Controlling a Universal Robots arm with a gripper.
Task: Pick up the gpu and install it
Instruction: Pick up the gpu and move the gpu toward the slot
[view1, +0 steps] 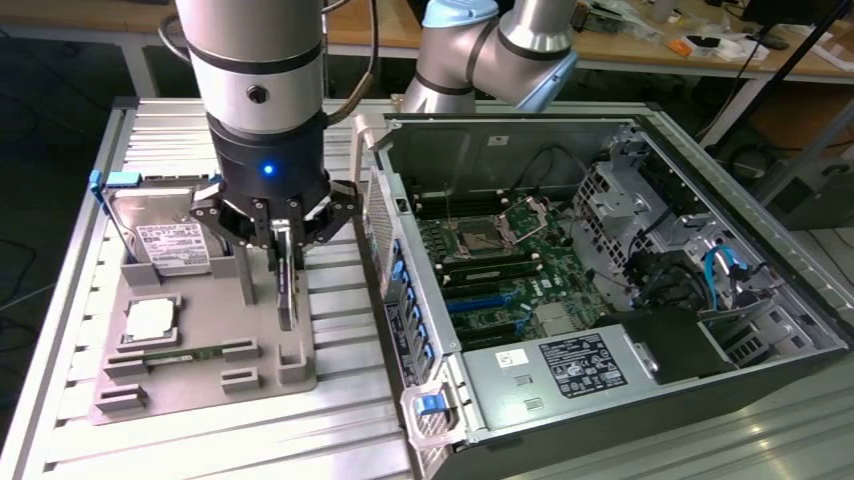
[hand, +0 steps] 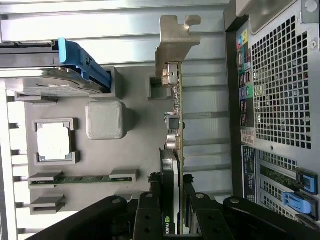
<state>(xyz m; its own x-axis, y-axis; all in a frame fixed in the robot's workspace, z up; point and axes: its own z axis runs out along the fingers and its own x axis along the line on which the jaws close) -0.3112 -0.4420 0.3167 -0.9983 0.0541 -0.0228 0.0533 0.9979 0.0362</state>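
A robot arm's gripper (view1: 283, 232) hangs straight down over a grey holder tray (view1: 200, 385) on a slatted metal worktop (view1: 334, 435). Its fingers (hand: 149, 215) are clamped on the gpu (view1: 284, 295), one on each flat face, so the thin green card stands on edge and hangs below the gripper. The wrist view looks along the card, whose metal bracket (hand: 172, 42) at the far end lies just beside a small slotted block of the tray. Whether the card has cleared the tray cannot be told. The tray keeps each part in its own recess: a hard drive (view1: 167, 243) propped upright at the back, a square processor chip (view1: 151, 318) lying flat, and a memory stick (view1: 187, 352) in front of it. Just beside the tray, toward the exterior view's right, an open computer case (view1: 747, 310) lies on its side with its motherboard (view1: 501, 265) facing up, so its slots can be reached from above.
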